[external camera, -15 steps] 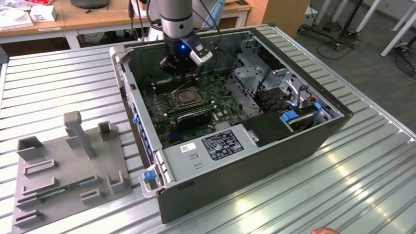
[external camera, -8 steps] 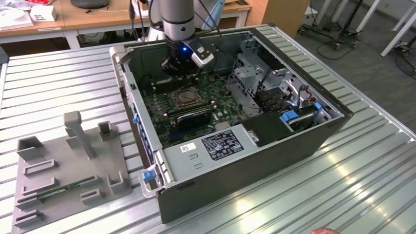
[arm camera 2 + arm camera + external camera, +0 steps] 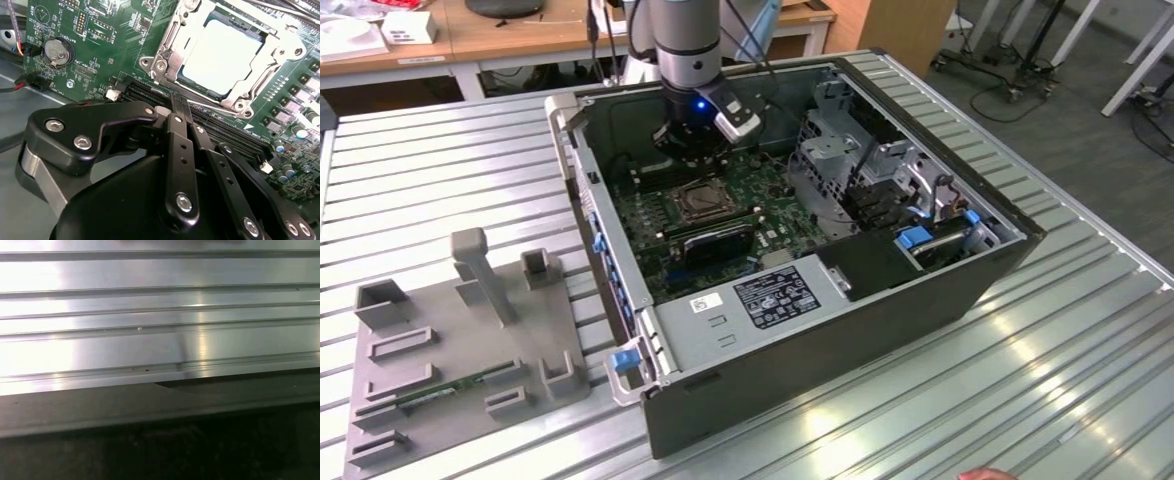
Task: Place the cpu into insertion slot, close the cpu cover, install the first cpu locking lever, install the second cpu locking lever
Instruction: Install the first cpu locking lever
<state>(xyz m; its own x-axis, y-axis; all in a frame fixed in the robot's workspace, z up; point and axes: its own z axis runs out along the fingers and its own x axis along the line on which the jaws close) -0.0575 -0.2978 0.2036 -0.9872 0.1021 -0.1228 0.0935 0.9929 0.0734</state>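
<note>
upright arm [image 3: 683, 40] reaching into case [image 3: 787, 380], gripper [image 3: 179, 102] just beside cpu cover [image 3: 170, 45]

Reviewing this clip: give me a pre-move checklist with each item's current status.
1. Chip lies flat within the metal frame: ok.
2. Metal frame folded down around the chip: ok.
3. Metal frame locked down at its edges: cannot tell.
4. Hand shut and empty: ok.
5. Hand's tips clear of the memory slots beside them: cannot tell.
6. Computer case sits flat on the table: ok.
</note>
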